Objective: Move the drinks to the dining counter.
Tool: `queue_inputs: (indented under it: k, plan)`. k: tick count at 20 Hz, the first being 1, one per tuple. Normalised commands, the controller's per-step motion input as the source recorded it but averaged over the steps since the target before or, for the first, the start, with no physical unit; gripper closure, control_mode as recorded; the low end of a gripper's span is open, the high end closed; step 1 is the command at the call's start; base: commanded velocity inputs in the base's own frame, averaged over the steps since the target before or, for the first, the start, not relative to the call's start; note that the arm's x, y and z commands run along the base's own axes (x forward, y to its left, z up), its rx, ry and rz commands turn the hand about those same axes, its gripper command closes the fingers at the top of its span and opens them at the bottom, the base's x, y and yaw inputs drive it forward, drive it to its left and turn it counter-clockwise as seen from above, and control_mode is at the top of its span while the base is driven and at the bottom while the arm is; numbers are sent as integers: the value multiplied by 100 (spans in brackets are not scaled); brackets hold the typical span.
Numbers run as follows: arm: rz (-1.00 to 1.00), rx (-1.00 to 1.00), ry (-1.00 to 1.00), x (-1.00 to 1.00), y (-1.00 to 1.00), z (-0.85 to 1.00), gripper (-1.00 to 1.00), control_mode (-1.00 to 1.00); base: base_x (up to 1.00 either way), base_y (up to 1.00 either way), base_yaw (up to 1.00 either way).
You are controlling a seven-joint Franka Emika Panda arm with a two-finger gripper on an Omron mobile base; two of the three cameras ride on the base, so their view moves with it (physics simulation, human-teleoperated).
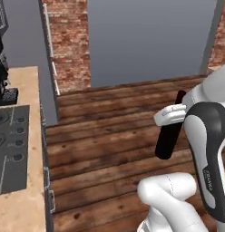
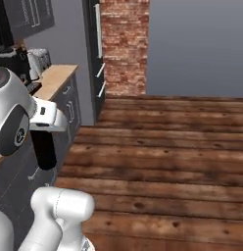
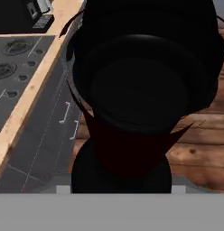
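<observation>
Left base view: black wine bottle (image 1: 169, 131) carried in the air above the wood floor (image 1: 110, 136), tilted, neck uppermost. Tool (image 1: 172, 114) clamped across the bottle's upper body, pale finger (image 1: 168, 115) crossing its front. Bottle clear of every surface. Wood counter (image 1: 30, 149) along the left edge, well apart from the bottle, with a dark cooktop (image 1: 10, 145) set in it. Brick wall (image 1: 69, 41) and grey wall panel (image 1: 146, 36) behind.

Right base view: wine bottle (image 2: 44, 147) at the left, hanging below the white hand, its lower body over the edge of the grey cabinet fronts (image 2: 69, 110). Tool (image 2: 45, 121) closed around the bottle; fingertips hidden behind the hand casing. Counter (image 2: 55, 78) with a toaster (image 2: 39, 60) at the far end and a dark appliance (image 2: 11, 56) beside it. Floor (image 2: 167, 162) to the right.

Hand view: bottle (image 3: 141, 90) seen end-on, close to the lens, between the tool's fingers; fingertips themselves too dark to separate from the bottle. Counter edge (image 3: 32, 94) and cooktop (image 3: 14, 67) at the left, cabinet fronts (image 3: 55, 131) below, floor (image 3: 199, 153) at the right.
</observation>
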Motion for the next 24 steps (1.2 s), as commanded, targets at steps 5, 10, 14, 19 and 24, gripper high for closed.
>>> queue_inputs:
  k: [5, 10, 14, 19, 24]
  plan:
    - [0, 0, 0, 0, 0, 0, 100, 100, 0, 0, -100]
    - [0, 0, 0, 0, 0, 0, 100, 100, 0, 0, -96]
    - [0, 0, 0, 0, 0, 0, 100, 100, 25, 11, -76]
    - [0, 0, 0, 0, 0, 0, 100, 100, 43, 7, -63]
    - [0, 0, 0, 0, 0, 0, 100, 100, 48, -24, -41]
